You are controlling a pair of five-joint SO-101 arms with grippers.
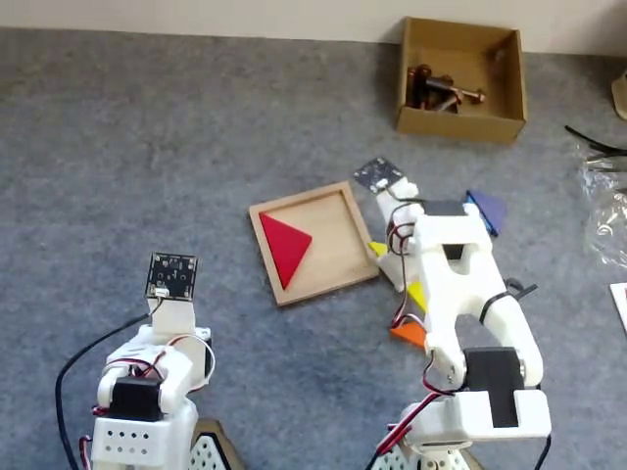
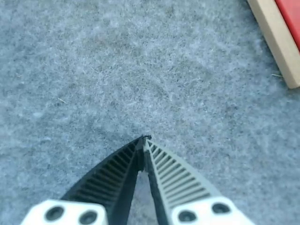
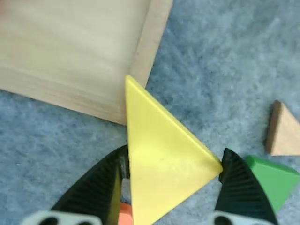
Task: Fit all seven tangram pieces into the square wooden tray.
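Observation:
The square wooden tray (image 1: pixel 338 269) lies mid-table with a red triangle (image 1: pixel 285 249) inside it. My right gripper (image 3: pixel 171 176) is shut on a yellow triangle (image 3: pixel 161 157), one finger on each side. The triangle's tip pokes over the tray's rim (image 3: pixel 147 51), and the same tip shows as the yellow triangle (image 1: pixel 377 249) just right of the tray. A green piece (image 3: pixel 274 180) and a tan triangle (image 3: pixel 281 131) lie on the carpet beside it. My left gripper (image 2: pixel 143 139) is shut and empty over bare carpet, left of the tray's corner (image 2: pixel 276 42).
An orange piece (image 1: pixel 409 335) and a blue piece (image 1: pixel 487 211) lie under and around the right arm. A cardboard box (image 1: pixel 460 122) with small objects stands at the back right. A plastic bag (image 1: pixel 607 211) is at the right edge.

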